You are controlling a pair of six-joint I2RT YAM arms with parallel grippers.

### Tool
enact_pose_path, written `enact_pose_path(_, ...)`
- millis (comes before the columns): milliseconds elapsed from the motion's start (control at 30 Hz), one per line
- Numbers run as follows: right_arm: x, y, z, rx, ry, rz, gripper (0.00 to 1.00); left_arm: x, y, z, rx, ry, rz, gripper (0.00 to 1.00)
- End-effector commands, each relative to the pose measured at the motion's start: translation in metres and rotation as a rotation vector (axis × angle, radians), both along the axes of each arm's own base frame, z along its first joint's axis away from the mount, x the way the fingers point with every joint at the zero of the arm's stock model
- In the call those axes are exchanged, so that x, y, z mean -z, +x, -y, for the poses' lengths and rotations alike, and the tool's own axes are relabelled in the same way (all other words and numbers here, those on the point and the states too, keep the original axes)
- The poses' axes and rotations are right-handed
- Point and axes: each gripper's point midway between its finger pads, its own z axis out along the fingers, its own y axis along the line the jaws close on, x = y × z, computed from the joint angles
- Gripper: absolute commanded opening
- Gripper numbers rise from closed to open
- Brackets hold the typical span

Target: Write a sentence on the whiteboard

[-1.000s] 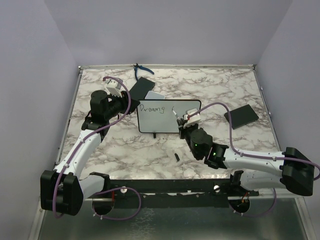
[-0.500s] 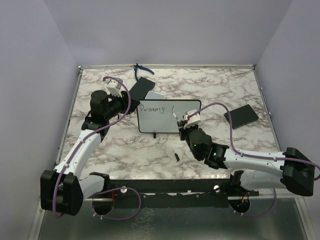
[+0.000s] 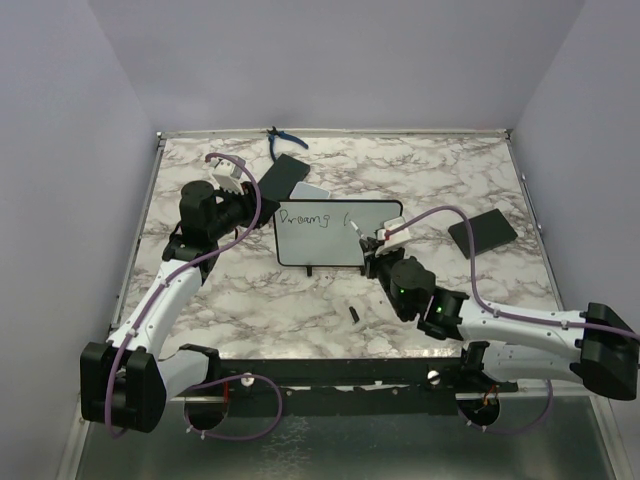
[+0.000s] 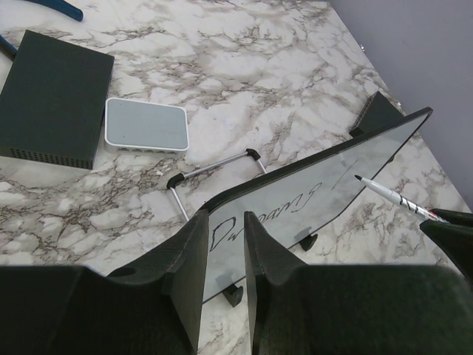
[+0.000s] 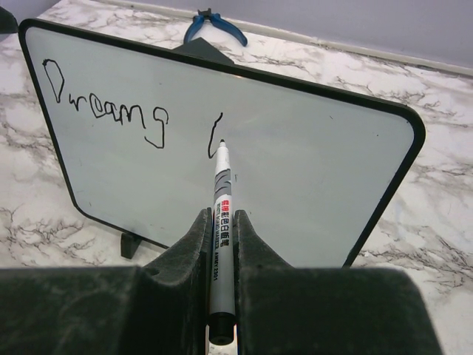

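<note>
Over the last second the right arm has been re-posed: its elbow and forearm have been swung toward the right and near side. The right gripper [image 5: 221,216] has been kept almost in place in front of the whiteboard [image 3: 330,245]. It is clamped tight on the marker [image 5: 222,185], which is held between the 2 fingers with its tip pointing at the board.

The tip is seen just beside the foot of a single hooked stroke [image 5: 214,137]. Contact with the surface looks likely but cannot be confirmed. The stroke has been drawn longer since a second ago.

The whiteboard has not been moved. It is stood upright on its feet near the middle of the table, between the 2 arms. Its upper left corner is beside the empty fingers of the left gripper [image 4: 225,222].

Of the sentence [image 5: 103,111], only 1 word, roughly "Dreams", is written, plus that 1 stroke to its right. The task is judged to be early. The change of arm pose is read as a set-up for the next letter of word 2, which would be formed just right of the stroke.
</note>
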Motion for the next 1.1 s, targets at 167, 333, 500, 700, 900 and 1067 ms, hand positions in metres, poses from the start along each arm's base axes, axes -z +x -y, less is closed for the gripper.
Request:
enact_pose_path(167,0.008,0.005,0.003,0.04,-0.026,-0.008,0.0,-0.004,-0.005,0.003,0.019,-0.01,0.016,0.27)
enact_pose_path(333,0.008,0.007,0.006,0.063,-0.029,-0.002,0.0,-0.003,-0.005,0.003,0.019,-0.009,0.012,0.27)
enact_pose_path(500,0.015,0.008,0.006,0.071,-0.05,-0.011,0.0,-0.003,-0.005,0.003,0.019,-0.009,0.013,0.27)
enact_pose_path(700,0.022,0.007,0.007,0.076,-0.057,-0.035,0.01,-0.004,-0.005,0.004,0.021,-0.01,0.015,0.27)
enact_pose_path(900,0.018,0.004,0.007,0.053,-0.046,-0.029,0.0,-0.004,-0.005,0.004,0.021,-0.012,0.016,0.27)
enact_pose_path(1067,-0.001,0.001,0.002,0.001,-0.015,0.021,0.01,-0.004,-0.005,0.003,0.02,-0.011,0.015,0.27)
